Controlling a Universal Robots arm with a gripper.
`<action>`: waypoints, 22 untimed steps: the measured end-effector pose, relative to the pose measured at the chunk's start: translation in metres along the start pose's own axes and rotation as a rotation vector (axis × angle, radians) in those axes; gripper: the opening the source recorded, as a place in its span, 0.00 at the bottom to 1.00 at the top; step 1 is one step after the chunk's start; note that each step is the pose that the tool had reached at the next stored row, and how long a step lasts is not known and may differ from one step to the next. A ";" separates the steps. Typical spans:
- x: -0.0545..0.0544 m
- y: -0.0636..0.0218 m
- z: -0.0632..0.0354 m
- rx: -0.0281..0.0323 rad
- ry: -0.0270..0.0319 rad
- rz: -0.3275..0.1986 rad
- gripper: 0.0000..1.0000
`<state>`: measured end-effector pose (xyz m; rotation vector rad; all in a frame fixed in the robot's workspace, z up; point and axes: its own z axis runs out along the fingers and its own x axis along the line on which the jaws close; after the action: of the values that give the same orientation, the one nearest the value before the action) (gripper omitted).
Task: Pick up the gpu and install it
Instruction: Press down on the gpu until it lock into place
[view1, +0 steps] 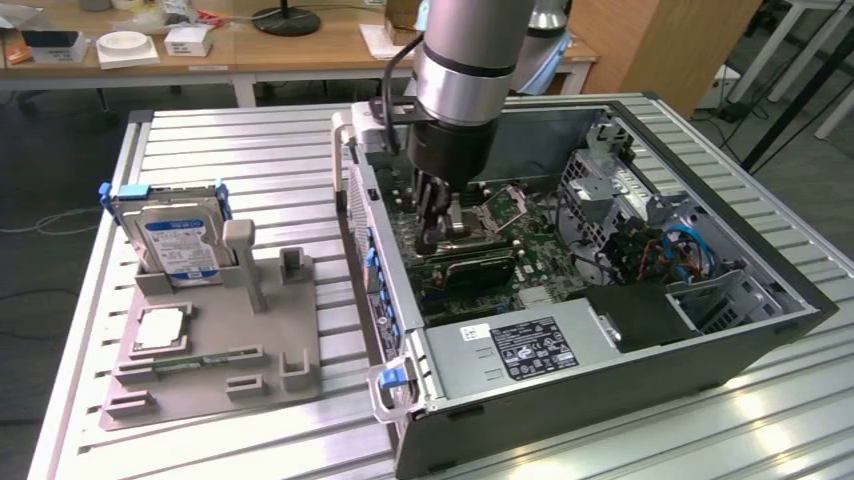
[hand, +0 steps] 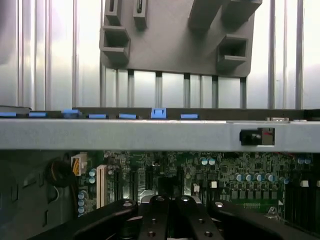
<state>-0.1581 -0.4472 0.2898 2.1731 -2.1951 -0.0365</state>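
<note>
- I had the gripper (view1: 430, 235) down inside the open black tower computer case (view1: 747, 340), its fingers pressed together just above the green motherboard (view1: 534, 250).
- The thin flat black rectangular gpu card (view1: 461, 265) sat low on the motherboard, off to the right of and below the fingertips, at about 4 o'clock from them in the exterior view. I could not tell whether the fingers were pinching its upper edge or not.
- The card looked dark and flat, lying close to the board with its long side running across the case. Its metal bracket end was hidden behind the case wall, so I could not judge that end.
- From the wrist view, the grey metal case rail (hand: 150, 135) crossed in front, with the motherboard below it and the closed black fingers (hand: 155, 215) over a dark slot area.
- My worry was a card seated at a tilt: pushing down off-centre could have lifted one end from the slot and strained the connector.
- A second risk was the fingers slipping off the thin edge onto nearby board parts.
- At 9 o'clock from the case, the grey plastic parts holder (view1: 254, 340) carried the silver hard drive with blue label (view1: 178, 245), well apart from the work.
</note>
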 end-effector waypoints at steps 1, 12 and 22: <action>0.000 -0.0026 0.0006 0.0000 0.0001 -0.001 0.11; -0.001 -0.0250 0.0093 0.0040 0.0009 -0.016 0.11; -0.002 -0.0456 0.0140 0.0055 0.0019 -0.037 0.11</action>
<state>-0.1133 -0.4463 0.2734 2.2159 -2.1562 -0.0299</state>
